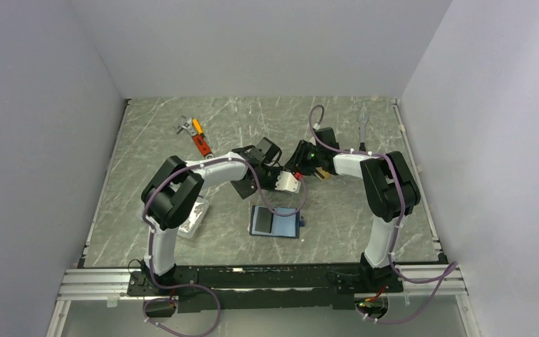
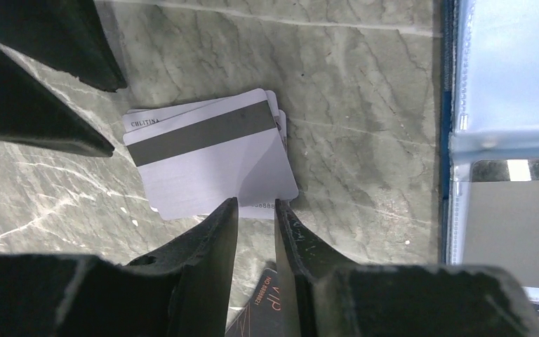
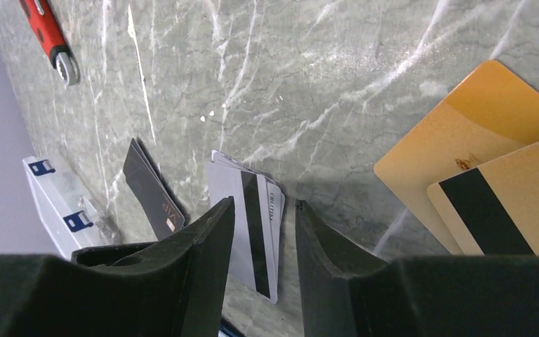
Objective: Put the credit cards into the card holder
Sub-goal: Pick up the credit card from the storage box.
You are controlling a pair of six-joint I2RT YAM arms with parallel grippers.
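Nearest: holder, laid open, pockets up for loading. Beyond it, left gripper is narrow and empty, tips at the edge of the silver stack, likely to peel one off; black card lies beneath. Right gripper, narrow and empty, faces it, probably bracing. Gold cards lie alongside, untouched.

Red-handled tool on the grey marbled table, clear plastic box near its left edge.

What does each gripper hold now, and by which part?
Apparently nothing. The left gripper and right gripper stand open at edges of the silver cards, which lie flat on the table.
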